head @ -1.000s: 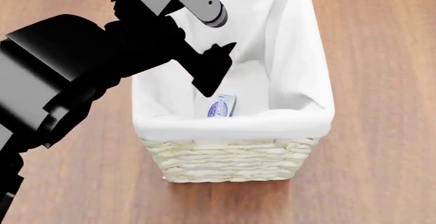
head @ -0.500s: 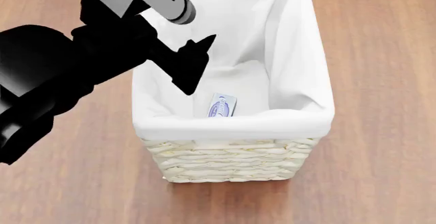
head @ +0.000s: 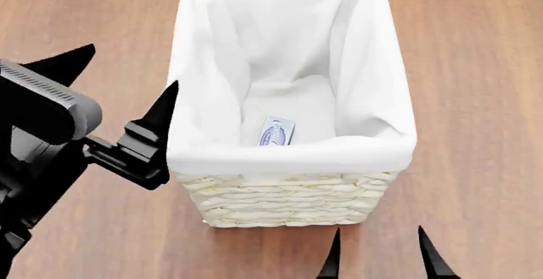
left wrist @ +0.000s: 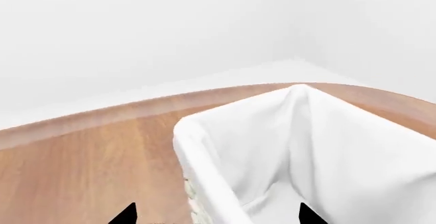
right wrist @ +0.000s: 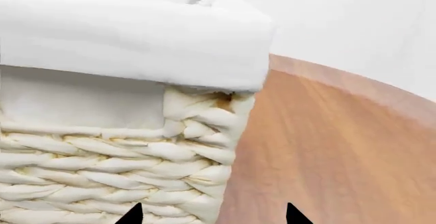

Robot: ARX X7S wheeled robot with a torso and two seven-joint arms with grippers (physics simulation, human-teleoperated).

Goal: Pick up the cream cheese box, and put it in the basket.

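The cream cheese box (head: 276,131) lies on the white liner at the bottom of the basket (head: 288,196), near its front wall. My left gripper (head: 119,82) is open and empty, outside the basket beside its left wall. In the left wrist view the gripper (left wrist: 214,219) straddles the basket's liner rim (left wrist: 204,147). My right gripper (head: 382,253) is open and empty, low in front of the basket's right front corner. In the right wrist view the gripper (right wrist: 212,216) faces the woven wall (right wrist: 116,168).
The basket stands on a brown wooden tabletop (head: 475,101). The table's curved far edge (left wrist: 102,114) meets a white background. Bare wood lies left, right and in front of the basket.
My left arm has pulled out from above the basket and moved down-left to its left side. The box stays at the basket's bottom. My right fingertips have come into view.
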